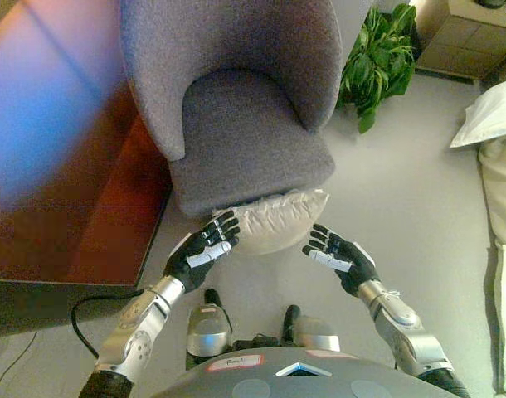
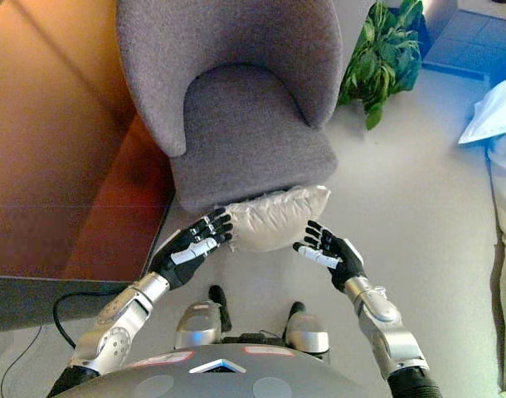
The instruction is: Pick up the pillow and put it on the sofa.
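Observation:
A cream pillow (image 1: 279, 219) lies on the floor against the front edge of a grey armchair (image 1: 245, 141), partly under its seat. My left hand (image 1: 203, 249) is open, fingers straight, touching the pillow's left end. My right hand (image 1: 340, 257) is open, just right of and below the pillow's right end, apart from it. Both hands also show in the right eye view, the left hand (image 2: 191, 245) and the right hand (image 2: 326, 251).
A reddish-brown table stands left of the chair. A green potted plant (image 1: 377, 62) stands right of the chair. A white cushion (image 1: 489, 116) and pale bedding (image 1: 502, 232) lie along the right edge. Wooden furniture (image 1: 464, 33) is at top right.

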Robot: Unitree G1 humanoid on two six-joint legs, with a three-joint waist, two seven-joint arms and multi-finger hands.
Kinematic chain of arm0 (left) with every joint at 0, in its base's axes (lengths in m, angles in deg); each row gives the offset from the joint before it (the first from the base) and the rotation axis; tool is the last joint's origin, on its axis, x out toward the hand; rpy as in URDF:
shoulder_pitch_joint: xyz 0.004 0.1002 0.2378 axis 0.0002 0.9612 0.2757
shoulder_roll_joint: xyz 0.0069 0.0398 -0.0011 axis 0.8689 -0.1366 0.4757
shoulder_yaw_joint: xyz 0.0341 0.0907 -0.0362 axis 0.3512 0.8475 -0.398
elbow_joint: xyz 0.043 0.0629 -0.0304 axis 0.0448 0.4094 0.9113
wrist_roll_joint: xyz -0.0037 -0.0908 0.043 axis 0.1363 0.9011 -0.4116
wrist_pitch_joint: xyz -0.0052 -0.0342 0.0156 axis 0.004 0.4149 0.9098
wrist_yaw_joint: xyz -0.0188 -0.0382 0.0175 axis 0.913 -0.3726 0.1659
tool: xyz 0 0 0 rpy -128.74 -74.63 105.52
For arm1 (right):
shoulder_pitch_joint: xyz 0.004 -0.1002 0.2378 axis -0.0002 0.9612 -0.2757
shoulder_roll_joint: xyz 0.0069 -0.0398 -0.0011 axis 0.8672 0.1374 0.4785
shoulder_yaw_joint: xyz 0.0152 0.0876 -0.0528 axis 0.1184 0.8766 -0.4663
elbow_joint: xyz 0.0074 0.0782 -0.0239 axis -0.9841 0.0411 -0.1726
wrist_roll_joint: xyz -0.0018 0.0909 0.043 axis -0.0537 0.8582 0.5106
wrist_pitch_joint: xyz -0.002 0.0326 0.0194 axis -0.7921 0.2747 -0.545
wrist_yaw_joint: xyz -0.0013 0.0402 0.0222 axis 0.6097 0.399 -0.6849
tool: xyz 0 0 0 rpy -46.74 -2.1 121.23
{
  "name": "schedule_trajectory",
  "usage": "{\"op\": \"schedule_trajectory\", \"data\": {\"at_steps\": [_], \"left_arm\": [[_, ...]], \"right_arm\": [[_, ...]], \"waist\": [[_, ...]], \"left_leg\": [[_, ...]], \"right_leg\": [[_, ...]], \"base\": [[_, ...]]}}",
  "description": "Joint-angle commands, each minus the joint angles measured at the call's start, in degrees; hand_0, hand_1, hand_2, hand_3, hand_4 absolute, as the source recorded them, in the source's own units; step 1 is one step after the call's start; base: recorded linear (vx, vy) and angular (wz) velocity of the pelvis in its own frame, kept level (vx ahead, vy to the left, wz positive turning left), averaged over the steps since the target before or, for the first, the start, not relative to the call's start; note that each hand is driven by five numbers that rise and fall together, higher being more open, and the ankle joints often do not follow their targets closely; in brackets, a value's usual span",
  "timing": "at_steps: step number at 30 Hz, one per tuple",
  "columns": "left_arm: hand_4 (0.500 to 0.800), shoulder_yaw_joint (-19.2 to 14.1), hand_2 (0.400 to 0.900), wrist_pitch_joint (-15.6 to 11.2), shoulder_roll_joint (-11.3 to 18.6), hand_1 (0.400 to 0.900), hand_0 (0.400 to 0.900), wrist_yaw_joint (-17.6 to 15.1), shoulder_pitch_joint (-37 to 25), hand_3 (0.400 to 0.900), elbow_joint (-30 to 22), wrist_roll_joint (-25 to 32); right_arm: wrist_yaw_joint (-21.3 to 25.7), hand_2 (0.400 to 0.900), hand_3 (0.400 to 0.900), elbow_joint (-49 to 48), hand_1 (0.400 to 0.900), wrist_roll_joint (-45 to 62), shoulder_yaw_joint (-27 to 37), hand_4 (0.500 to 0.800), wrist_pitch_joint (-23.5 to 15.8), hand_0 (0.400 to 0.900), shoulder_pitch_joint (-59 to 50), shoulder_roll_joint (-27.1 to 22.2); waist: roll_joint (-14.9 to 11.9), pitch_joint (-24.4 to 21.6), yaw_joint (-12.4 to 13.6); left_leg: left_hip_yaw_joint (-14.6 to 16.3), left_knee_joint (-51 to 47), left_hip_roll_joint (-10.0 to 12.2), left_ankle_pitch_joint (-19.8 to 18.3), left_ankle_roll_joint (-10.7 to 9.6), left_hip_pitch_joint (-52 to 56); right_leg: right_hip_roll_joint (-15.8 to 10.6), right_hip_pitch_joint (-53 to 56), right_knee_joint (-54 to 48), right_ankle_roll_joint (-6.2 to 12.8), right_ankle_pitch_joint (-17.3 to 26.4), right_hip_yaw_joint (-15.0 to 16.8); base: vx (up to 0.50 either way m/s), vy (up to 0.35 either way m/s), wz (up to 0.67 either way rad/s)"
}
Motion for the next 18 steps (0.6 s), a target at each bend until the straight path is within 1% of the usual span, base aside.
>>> {"op": "schedule_trajectory", "data": {"at_steps": [1, 2, 3, 4, 5, 7, 8, 9, 10, 11, 12, 13, 14, 15, 16, 17, 18], "left_arm": [[0.800, -0.24, 0.900, -3.91, 2.61, 0.900, 0.900, 0.71, 0.49, 0.900, -3.39, 0.73], [0.800, -0.05, 0.900, -3.80, 2.72, 0.900, 0.900, 1.17, 0.50, 0.900, -3.18, 0.37], [0.800, -0.04, 0.900, -3.71, 2.63, 0.900, 0.900, 1.56, 0.52, 0.900, -3.01, -0.47], [0.800, -0.10, 0.900, -3.43, 2.71, 0.900, 0.900, 1.55, 0.25, 0.900, -3.05, -0.94], [0.800, -0.24, 0.900, -3.06, 2.79, 0.900, 0.900, 1.46, -0.15, 0.900, -2.96, -0.66], [0.800, -0.87, 0.900, -1.73, 2.78, 0.900, 0.900, 1.85, -1.01, 0.900, -3.06, 0.64], [0.800, -1.16, 0.900, -1.30, 2.75, 0.900, 0.900, 1.93, -1.23, 0.900, -3.33, 0.56], [0.800, -1.40, 0.900, -1.00, 2.91, 0.900, 0.900, 2.02, -1.52, 0.900, -3.48, 0.31], [0.800, -1.53, 0.900, -0.68, 3.28, 0.900, 0.900, 1.86, -2.06, 0.900, -3.54, 0.61], [0.800, -1.72, 0.900, -0.20, 3.33, 0.900, 0.900, 1.74, -2.46, 0.900, -3.53, 0.84], [0.800, -1.85, 0.900, 0.01, 3.58, 0.900, 0.900, 1.64, -2.81, 0.900, -3.30, 1.24], [0.800, -1.94, 0.900, -0.26, 3.88, 0.900, 0.900, 1.20, -2.90, 0.900, -3.14, 1.76], [0.800, -1.89, 0.900, -0.34, 4.06, 0.900, 0.900, 0.79, -2.85, 0.900, -3.28, 1.99], [0.800, -2.02, 0.900, -0.60, 4.16, 0.900, 0.900, 0.36, -2.74, 0.900, -3.38, 2.16], [0.800, -2.35, 0.900, -0.82, 4.41, 0.900, 0.900, -0.03, -2.25, 0.900, -3.55, 2.68], [0.800, -2.76, 0.900, -1.17, 4.53, 0.900, 0.900, -0.18, -1.60, 0.900, -3.57, 3.05], [0.800, -2.86, 0.900, -1.26, 4.46, 0.900, 0.900, -0.55, -1.29, 0.900, -3.52, 2.92]], "right_arm": [[3.70, 0.900, 0.900, -4.50, 0.900, -2.52, -0.22, 0.800, -2.92, 0.900, -1.28, 0.33], [4.78, 0.900, 0.900, -5.08, 0.900, -3.41, -0.62, 0.800, -2.43, 0.900, -1.43, 0.75], [6.10, 0.900, 0.900, -5.27, 0.900, -5.24, -1.27, 0.800, -2.17, 0.900, -1.70, 1.11], [7.03, 0.900, 0.900, -4.66, 0.900, -7.34, -1.90, 0.800, -2.25, 0.900, -2.30, 1.16], [7.63, 0.900, 0.900, -3.79, 0.900, -9.28, -2.35, 0.800, -2.68, 0.900, -2.90, 1.09], [8.67, 0.900, 0.900, -3.30, 0.900, -10.94, -2.76, 0.800, -3.30, 0.900, -3.40, 0.80], [8.75, 0.900, 0.900, -3.61, 0.900, -11.51, -2.45, 0.800, -3.26, 0.900, -3.23, 0.71], [8.87, 0.900, 0.900, -3.72, 0.900, -12.15, -2.09, 0.800, -3.60, 0.900, -2.75, 0.55], [8.86, 0.900, 0.900, -3.77, 0.900, -12.93, -1.71, 0.800, -3.97, 0.900, -2.24, 0.18], [8.89, 0.900, 0.900, -3.66, 0.900, -13.59, -1.43, 0.800, -4.48, 0.900, -1.78, 0.01], [8.85, 0.900, 0.900, -3.57, 0.900, -14.37, -1.14, 0.800, -5.26, 0.900, -1.43, -0.32], [8.74, 0.900, 0.900, -3.89, 0.900, -15.16, -0.82, 0.800, -5.85, 0.900, -1.12, -0.74], [8.71, 0.900, 0.900, -4.36, 0.900, -15.50, -0.69, 0.800, -5.87, 0.900, -0.90, -1.03], [8.72, 0.900, 0.900, -4.70, 0.900, -16.08, -0.62, 0.800, -5.77, 0.900, -0.96, -1.35], [8.65, 0.900, 0.900, -5.09, 0.900, -17.16, -0.71, 0.800, -5.06, 0.900, -1.22, -1.65], [8.41, 0.900, 0.900, -5.28, 0.900, -17.98, -0.57, 0.800, -4.39, 0.900, -1.14, -1.97], [8.52, 0.900, 0.900, -5.50, 0.900, -18.06, -0.37, 0.800, -3.69, 0.900, -1.07, -2.46]], "waist": [[-0.50, -7.04, 1.58], [-0.51, -7.24, 1.84], [-0.09, -7.23, 1.95], [0.32, -7.13, 1.86], [0.66, -7.02, 1.74], [1.00, -6.70, 1.57], [1.18, -6.49, 1.33], [1.28, -6.26, 1.07], [1.18, -5.93, 0.68], [0.93, -5.57, 0.39], [0.37, -5.39, 0.10], [-0.26, -5.23, -0.13], [-0.52, -5.14, -0.31], [-0.91, -5.20, -0.46], [-1.02, -5.34, -0.57], [-1.03, -5.49, -0.69], [-1.04, -5.75, -0.77]], "left_leg": [[-0.74, -6.13, -5.36, 3.01, 5.65, -6.57], [-1.54, -5.76, -6.32, 2.08, 6.52, -6.44], [-1.97, -5.50, -6.66, 1.02, 7.17, -5.82], [-1.92, -5.50, -6.86, 0.24, 7.41, -4.75], [-2.03, -5.76, -6.93, -0.04, 7.34, -3.59], [-2.10, -5.45, -6.88, -0.29, 6.54, -2.04], [-2.24, -5.13, -6.69, -0.62, 6.18, -1.36], [-2.42, -4.87, -6.38, -0.99, 5.77, -0.57], [-2.52, -4.61, -5.89, -1.27, 5.10, 0.30], [-2.69, -4.60, -5.48, -1.58, 4.36, 1.30], [-2.64, -4.38, -4.76, -1.80, 3.37, 1.86], [-2.81, -4.12, -3.85, -2.21, 2.21, 2.43], [-3.15, -3.84, -2.90, -2.81, 1.07, 3.05], [-3.15, -3.61, -1.99, -2.75, 0.15, 3.18], [-3.40, -3.56, -0.68, -2.75, -0.78, 3.51], [-3.16, -3.48, 0.17, -1.75, -0.95, 3.37], [-3.97, -3.39, 0.86, -1.54, -1.24, 3.26]], "right_leg": [[-1.47, 1.94, 26.17, 6.90, 3.94, 0.12], [-1.93, -0.15, 32.26, 7.44, 5.87, 0.32], [-2.58, -3.30, 38.31, 7.55, 7.31, 0.00], [-3.99, -7.06, 41.44, 7.11, 7.51, -0.33], [-5.23, -9.50, 42.37, 6.64, 6.59, -1.00], [-6.90, -11.04, 37.36, 5.67, 4.82, -2.95], [-7.73, -11.36, 35.06, 5.49, 4.96, -3.57], [-9.00, -11.66, 32.83, 5.61, 6.12, -4.14], [-11.38, -12.11, 29.89, 6.05, 9.02, -4.53], [-13.99, -12.32, 26.75, 6.88, 12.36, -4.90], [-16.67, -12.90, 21.83, 7.46, 16.02, -5.05], [-18.77, -12.86, 15.99, 8.15, 18.40, -5.03], [-19.32, -11.77, 9.83, 8.91, 20.65, -5.22], [-20.26, -11.84, 6.47, 8.91, 23.41, -5.18], [-20.39, -11.94, 4.49, 8.91, 25.92, -4.27], [-19.30, -10.99, 2.07, 8.91, 23.89, -4.62], [-18.46, -9.84, 0.46, 8.91, 22.41, -4.70]], "base": [[0.25, 0.260, 0.21], [0.24, 0.275, 0.18], [0.19, 0.246, 0.16], [0.19, 0.211, 0.15], [0.17, 0.124, 0.14], [0.17, -0.010, 0.21], [0.15, -0.111, 0.33], [0.14, -0.168, 0.41], [0.16, -0.210, 0.44], [0.17, -0.289, 0.41], [0.19, -0.371, 0.36], [0.19, -0.426, 0.30], [0.18, -0.426, 0.27], [0.18, -0.395, 0.27], [0.13, -0.325, 0.30], [0.15, -0.249, 0.37], [0.15, -0.196, 0.41]]}}
